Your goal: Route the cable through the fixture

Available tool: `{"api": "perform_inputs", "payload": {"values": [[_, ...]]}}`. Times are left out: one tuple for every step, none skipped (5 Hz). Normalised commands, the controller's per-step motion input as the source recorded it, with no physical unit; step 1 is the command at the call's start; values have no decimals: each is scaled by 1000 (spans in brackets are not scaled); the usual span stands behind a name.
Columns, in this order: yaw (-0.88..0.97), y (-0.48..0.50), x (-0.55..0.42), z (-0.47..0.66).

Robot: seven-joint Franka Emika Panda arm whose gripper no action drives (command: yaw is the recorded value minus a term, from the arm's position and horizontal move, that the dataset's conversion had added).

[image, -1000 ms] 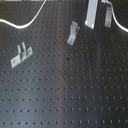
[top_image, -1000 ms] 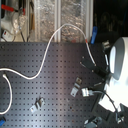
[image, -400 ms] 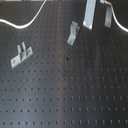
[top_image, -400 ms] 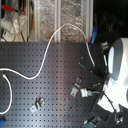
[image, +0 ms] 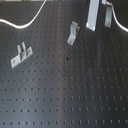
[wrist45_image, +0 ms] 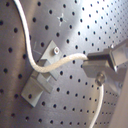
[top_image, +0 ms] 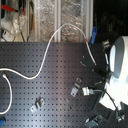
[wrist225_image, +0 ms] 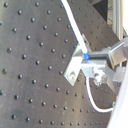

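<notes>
The white cable (top_image: 47, 52) runs across the black perforated board from the second exterior view's left, loops up over the back edge and comes down to my gripper (image: 99, 24). In both wrist views the gripper (wrist45_image: 89, 62) (wrist225_image: 93, 67) is shut on the cable (wrist45_image: 30, 55) (wrist225_image: 74, 22). The held stretch lies over a small metal bracket (wrist45_image: 42, 77) (wrist225_image: 74, 67) of the fixture. In the first exterior view this bracket (image: 73, 33) stands just left of and below the fingers (image: 93, 15). A loose end of cable (wrist45_image: 101, 102) hangs past the gripper.
A second bracket (image: 20, 55) stands at the first exterior view's left. The second exterior view shows the same two brackets (top_image: 37, 105) (top_image: 95, 120) out on the board. The white arm (top_image: 120, 60) fills the second exterior view's right. Shelves with clutter (top_image: 60, 12) lie behind the board.
</notes>
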Motion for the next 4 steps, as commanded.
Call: {"api": "perform_inputs", "payload": {"values": [[0,10,116,84],[0,0,0,14],[0,1,0,69],[0,0,0,14]]}}
